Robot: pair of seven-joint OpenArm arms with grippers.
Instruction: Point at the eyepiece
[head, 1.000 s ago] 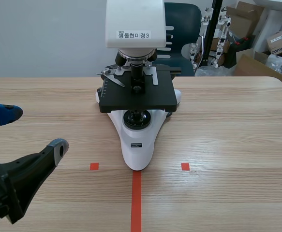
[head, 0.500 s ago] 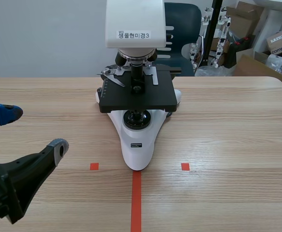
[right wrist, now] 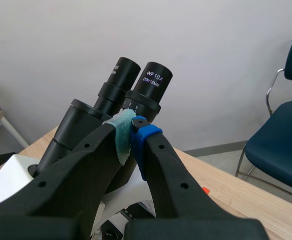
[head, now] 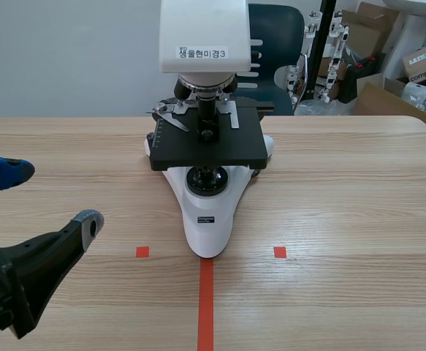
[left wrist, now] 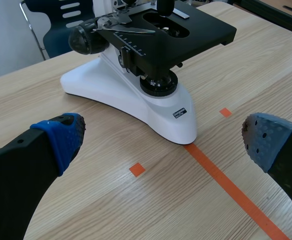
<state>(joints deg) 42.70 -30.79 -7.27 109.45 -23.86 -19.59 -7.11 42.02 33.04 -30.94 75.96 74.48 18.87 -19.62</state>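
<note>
white wall (right wrist: 60,40) behind — right end effector (right wrist: 131,123) pinched closed, eyepiece (right wrist: 154,80) just past its tips.

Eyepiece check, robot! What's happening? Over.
Right gripper shut, tips right at the eyepiece. Left gripper open, low beside the microscope. Nothing in the way.

You see a white microscope (head: 207,219) with a black stage (head: 209,142) and black eyepieces (right wrist: 153,82) lettered white. Your tabletop (head: 344,197) is pale woodgrain, taped orange-red.
</note>
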